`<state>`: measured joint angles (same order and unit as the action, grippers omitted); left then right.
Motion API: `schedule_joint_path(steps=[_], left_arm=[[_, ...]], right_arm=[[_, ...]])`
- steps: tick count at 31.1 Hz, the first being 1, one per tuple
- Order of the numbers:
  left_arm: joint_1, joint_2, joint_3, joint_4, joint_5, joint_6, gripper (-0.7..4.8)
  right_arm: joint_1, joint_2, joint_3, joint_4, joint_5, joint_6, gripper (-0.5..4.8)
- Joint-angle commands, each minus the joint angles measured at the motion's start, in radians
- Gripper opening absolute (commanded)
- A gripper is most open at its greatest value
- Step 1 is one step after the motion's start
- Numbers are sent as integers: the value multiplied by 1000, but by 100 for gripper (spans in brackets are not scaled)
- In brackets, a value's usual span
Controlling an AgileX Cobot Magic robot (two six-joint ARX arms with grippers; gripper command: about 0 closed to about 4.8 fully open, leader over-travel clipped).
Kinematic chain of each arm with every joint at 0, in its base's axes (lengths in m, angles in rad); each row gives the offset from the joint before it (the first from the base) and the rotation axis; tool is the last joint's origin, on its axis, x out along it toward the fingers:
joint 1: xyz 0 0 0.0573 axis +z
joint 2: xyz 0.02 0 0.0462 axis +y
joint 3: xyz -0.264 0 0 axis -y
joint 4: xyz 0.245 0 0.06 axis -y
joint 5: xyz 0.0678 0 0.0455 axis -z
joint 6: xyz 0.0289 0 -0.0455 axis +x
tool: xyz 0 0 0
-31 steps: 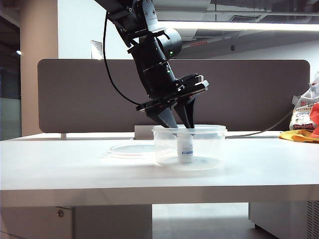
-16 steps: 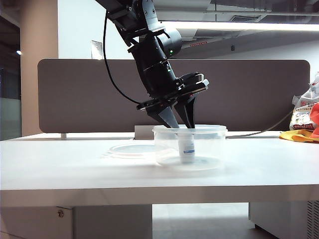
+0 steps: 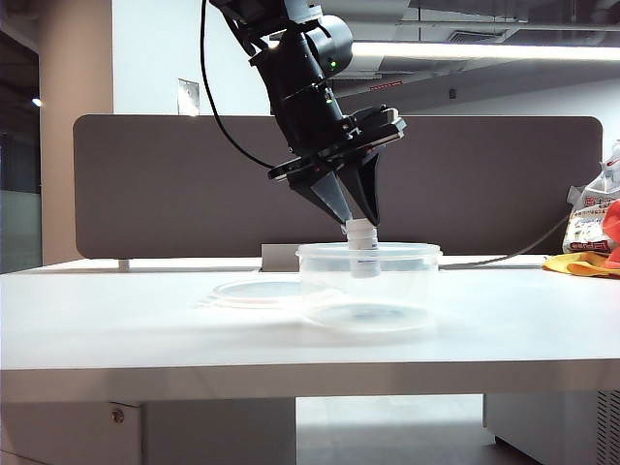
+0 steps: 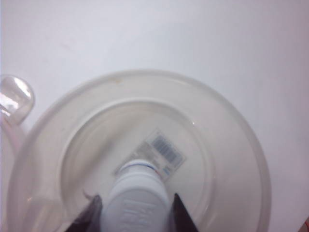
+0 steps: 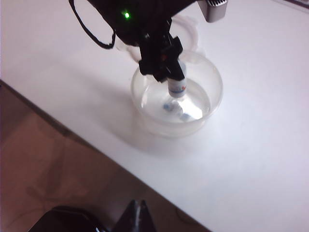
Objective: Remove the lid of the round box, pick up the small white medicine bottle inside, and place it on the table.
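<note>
Nearest you, the table carries the round box, with the lid lying flat just beside it. Above the box, your left gripper pinches the small white medicine bottle by its cap, the bottle hanging half above the rim. Your right gripper hovers well apart, fingertips pressed together, holding nothing. Behind stands the partition panel.

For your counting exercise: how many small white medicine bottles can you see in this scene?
1. The small white medicine bottle hangs in the left gripper, half above the rim of the round box, beside the lid. No others show; none seem hidden.
</note>
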<state>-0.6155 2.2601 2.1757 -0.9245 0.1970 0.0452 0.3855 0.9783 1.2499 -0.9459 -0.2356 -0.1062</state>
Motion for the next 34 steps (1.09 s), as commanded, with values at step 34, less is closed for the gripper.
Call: schedule_joint_path(steps=[34], left_arm=[[225, -141, 5, -95, 6, 11, 111]], right_arm=[[1, -2, 3, 0, -2, -3, -8]])
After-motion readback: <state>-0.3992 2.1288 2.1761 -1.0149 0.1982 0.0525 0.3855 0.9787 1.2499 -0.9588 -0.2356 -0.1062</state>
